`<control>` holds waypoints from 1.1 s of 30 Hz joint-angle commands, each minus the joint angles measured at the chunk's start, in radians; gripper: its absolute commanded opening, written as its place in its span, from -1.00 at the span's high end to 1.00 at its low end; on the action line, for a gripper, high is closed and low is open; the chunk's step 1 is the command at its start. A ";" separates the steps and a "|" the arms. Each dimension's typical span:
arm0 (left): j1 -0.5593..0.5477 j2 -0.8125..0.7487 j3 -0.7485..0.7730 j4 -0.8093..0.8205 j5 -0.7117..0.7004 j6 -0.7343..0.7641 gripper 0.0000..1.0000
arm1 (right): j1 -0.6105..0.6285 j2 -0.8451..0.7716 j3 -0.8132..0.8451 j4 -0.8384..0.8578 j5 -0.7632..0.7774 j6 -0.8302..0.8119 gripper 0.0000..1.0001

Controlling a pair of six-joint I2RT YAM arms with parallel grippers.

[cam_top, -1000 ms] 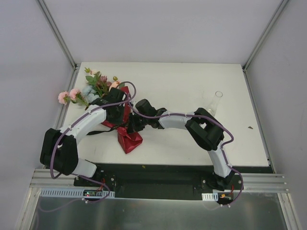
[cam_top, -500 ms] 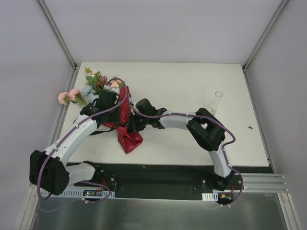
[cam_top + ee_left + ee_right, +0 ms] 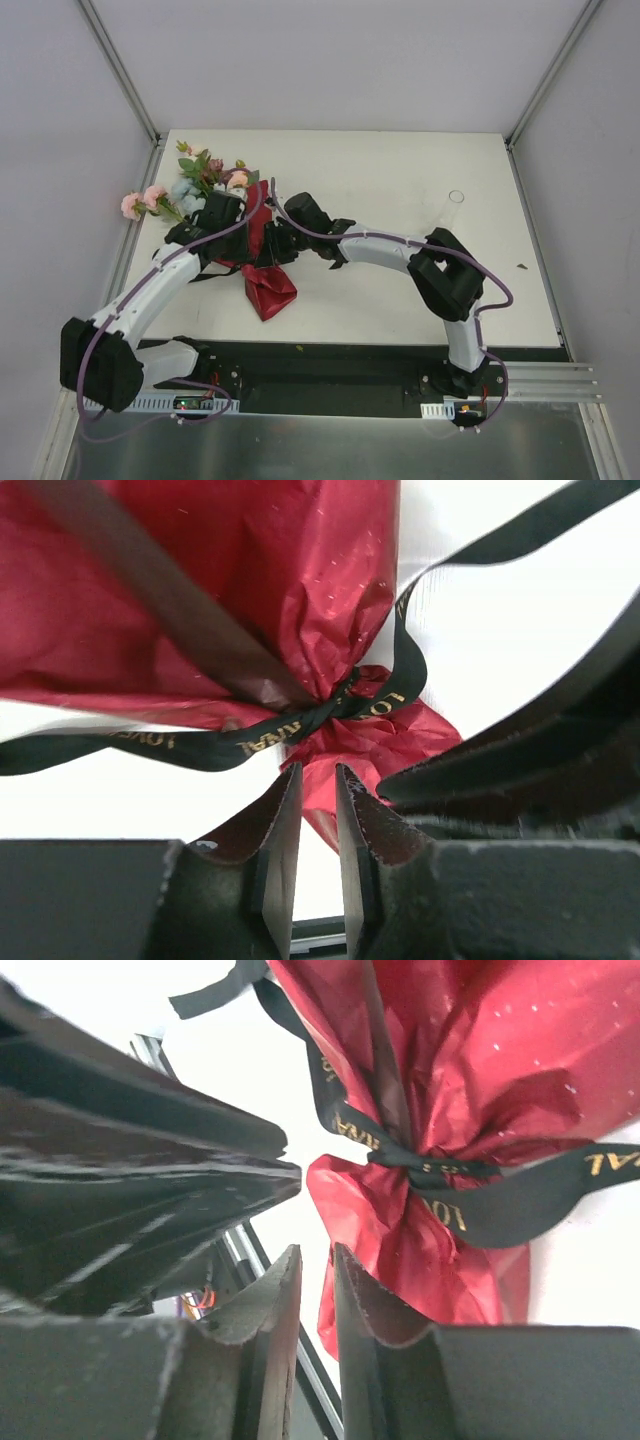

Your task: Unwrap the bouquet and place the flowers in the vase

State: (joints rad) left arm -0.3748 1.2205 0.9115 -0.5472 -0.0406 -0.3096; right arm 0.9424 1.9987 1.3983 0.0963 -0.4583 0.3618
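Crimson crinkled paper [image 3: 330,560], black ribbon [image 3: 250,742] with gold lettering, and in the middle of it all the ribbon knot [image 3: 345,702]. Tied tight, so not unwrapped yet by the look of it. Going left to right from that knot:

Up and off to the left of the knot: the flowers [image 3: 205,175], pink, peach, pale blue, plenty of green leaf, spilling out of the open end of the wrap.

Just beside the knot on its left: left gripper [image 3: 318,772], jaws parted by only a thin slit, nothing pinched as far as can be told. Hovers at the short paper tail under the knot, probably for bracing the bundle or going after a ribbon end.

At the knot itself: the bouquet [image 3: 268,293], flat on the table [image 3: 380,180], paper bunched under the tie and flaring out both ways, loose ribbon tails trailing off.

Just beside the knot on its right: right gripper [image 3: 317,1252], also down to a narrow gap, holding nothing. Faces in from the opposite side, guessing for pinning on one side and tugging on the other.

Well apart to the right of the knot: the vase [image 3: 456,198], clear glass, hard to make out, looks upright. Handy spot, out of the tussle.
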 commanded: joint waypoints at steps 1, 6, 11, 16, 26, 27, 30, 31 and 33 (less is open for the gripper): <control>0.039 -0.157 -0.023 -0.020 -0.059 -0.039 0.61 | 0.009 0.024 0.070 0.051 -0.040 0.077 0.60; 0.096 -0.174 -0.040 -0.026 0.033 -0.045 0.60 | 0.021 0.067 0.062 0.068 0.018 0.075 0.69; 0.166 -0.113 -0.030 -0.016 0.163 -0.013 0.50 | 0.058 0.126 0.061 0.072 0.013 0.074 0.74; 0.169 -0.001 0.015 -0.011 0.274 0.032 0.49 | 0.073 0.144 0.031 0.112 0.012 0.098 0.77; 0.119 0.148 0.040 -0.022 0.232 0.118 0.60 | 0.068 0.126 -0.027 0.149 0.032 0.111 0.81; 0.111 0.149 0.040 -0.022 0.223 0.119 0.59 | 0.064 0.123 -0.041 0.151 0.033 0.111 0.81; 0.099 0.160 0.041 -0.025 0.200 0.127 0.55 | 0.053 0.121 -0.062 0.166 0.027 0.121 0.81; 0.093 0.166 0.040 -0.026 0.203 0.130 0.52 | 0.047 0.120 -0.065 0.178 0.024 0.127 0.82; 0.088 0.189 0.044 -0.028 0.202 0.127 0.50 | 0.045 0.120 -0.068 0.186 0.015 0.132 0.82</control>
State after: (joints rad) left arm -0.2722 1.3808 0.9161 -0.5598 0.1963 -0.2142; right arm 1.0031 2.1387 1.3563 0.2737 -0.4500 0.4835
